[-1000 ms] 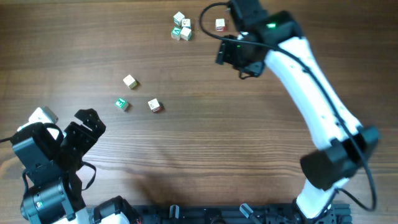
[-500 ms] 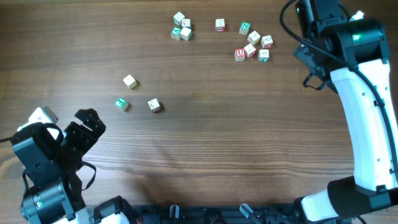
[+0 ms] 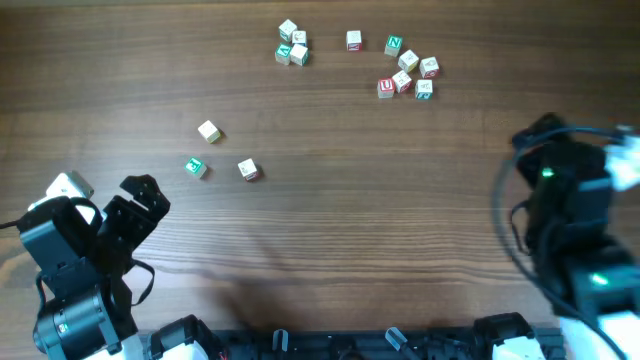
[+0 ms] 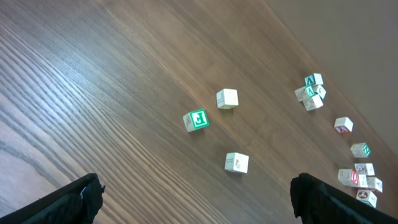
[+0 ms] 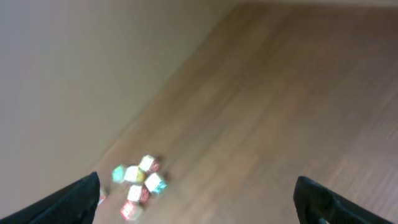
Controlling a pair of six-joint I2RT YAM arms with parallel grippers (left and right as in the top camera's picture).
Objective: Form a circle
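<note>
Pincer on the left first: my left pincer [image 4: 199,200] hangs over the near left of the table [image 3: 330,250], jaws spread wide, nothing between them. Beyond it lie three loose cubes [image 3: 248,170], well apart from one another, one with green print. Further along, near the far edge, sits the circle [image 3: 291,45]: no ring, only a tight clump of small pale wooden letter cubes touching each other, one face printed green. I judge these pieces light and stiff, so a firm squeeze should not hurt them. Their smooth faces will probably slide on the wood, and a careless nudge would scatter the clump. I would take one cube at a time from above, across two opposite flat faces. I would start with an outer cube whose sides stand free, so my fingers do not bump its neighbours. Right of the clump a lone cube [image 3: 353,40] sits apart, then a cluster [image 3: 405,70] of more letter cubes. My right pincer [image 5: 199,200] is at the near right, jaws wide too, holding nothing.
</note>
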